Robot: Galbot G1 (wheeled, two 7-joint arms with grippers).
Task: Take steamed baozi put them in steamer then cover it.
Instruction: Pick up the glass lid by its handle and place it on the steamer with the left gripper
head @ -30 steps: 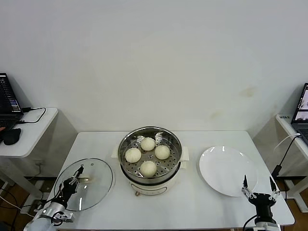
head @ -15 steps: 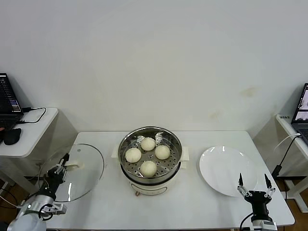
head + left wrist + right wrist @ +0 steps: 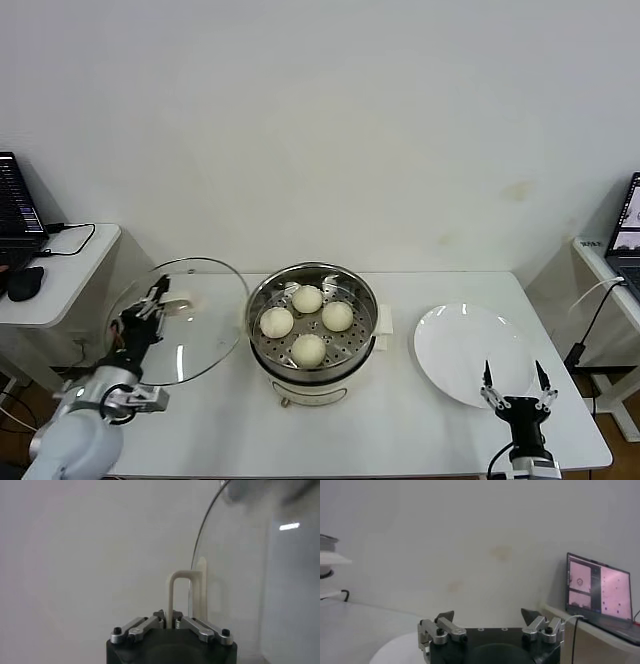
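The left gripper [image 3: 150, 302] has its fingers clamped on the handle [image 3: 186, 597] of the glass lid [image 3: 180, 320], holding it tilted in the air just left of the steamer [image 3: 312, 335]. Four buns [image 3: 307, 323] sit on the perforated tray inside the open pot. The right gripper [image 3: 513, 385] waits with fingers spread apart at the near edge of the white plate [image 3: 465, 350].
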